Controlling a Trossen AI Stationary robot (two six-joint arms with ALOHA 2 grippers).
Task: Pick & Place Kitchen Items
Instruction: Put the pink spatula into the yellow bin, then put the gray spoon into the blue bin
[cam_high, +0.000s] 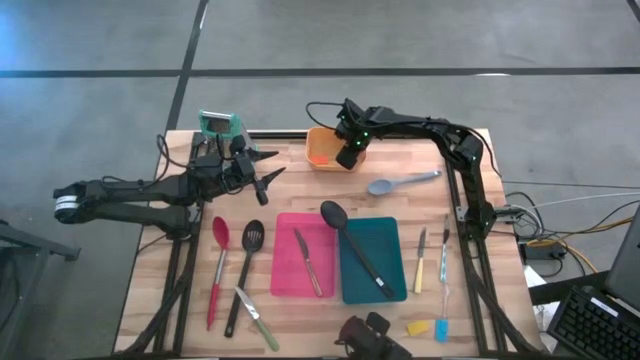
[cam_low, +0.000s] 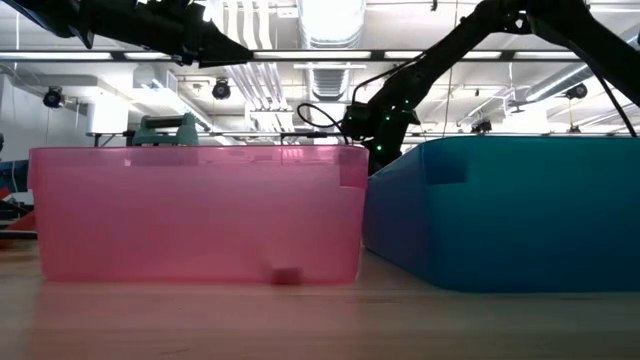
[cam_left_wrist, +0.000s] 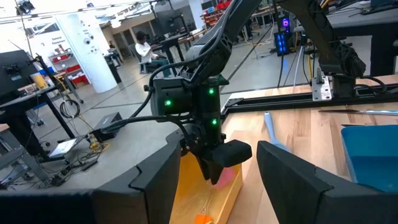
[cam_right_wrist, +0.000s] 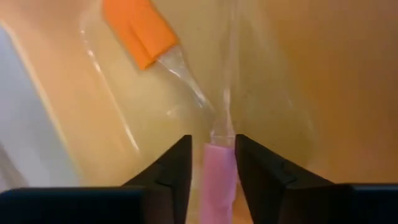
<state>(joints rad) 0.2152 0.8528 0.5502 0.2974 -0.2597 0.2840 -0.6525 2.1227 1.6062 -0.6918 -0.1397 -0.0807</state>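
My right gripper (cam_high: 349, 152) is opening around a small pink piece (cam_right_wrist: 219, 177) in the orange bin (cam_high: 322, 150) at the table's far side. An orange-headed tool with a clear handle (cam_right_wrist: 142, 31) lies in the bin. My left gripper (cam_high: 268, 172) is open and empty, left of the bin and pointing toward it. A grey-lilac spoon (cam_high: 400, 183), a red spoon (cam_high: 218, 262), a black slotted spatula (cam_high: 247, 262) and knives (cam_high: 420, 262) lie on the table. A black spoon (cam_high: 355, 245) lies on the teal tray (cam_high: 390, 240). A knife (cam_high: 308, 262) lies on the pink tray (cam_high: 290, 255). My right gripper has the pink piece loose between its two parted fingers (cam_right_wrist: 177, 163). The fingers point down into the bin from above. The piece also shows in the left wrist view (cam_left_wrist: 227, 176) below the fingers, resting in the bin.
A metal grater with a teal top (cam_high: 220, 125) stands at the far left, behind my left gripper. A green-handled knife (cam_high: 258, 318), a yellow piece (cam_high: 417, 327) and a blue piece (cam_high: 441, 329) lie near the front edge. People and desks show in the room beyond.
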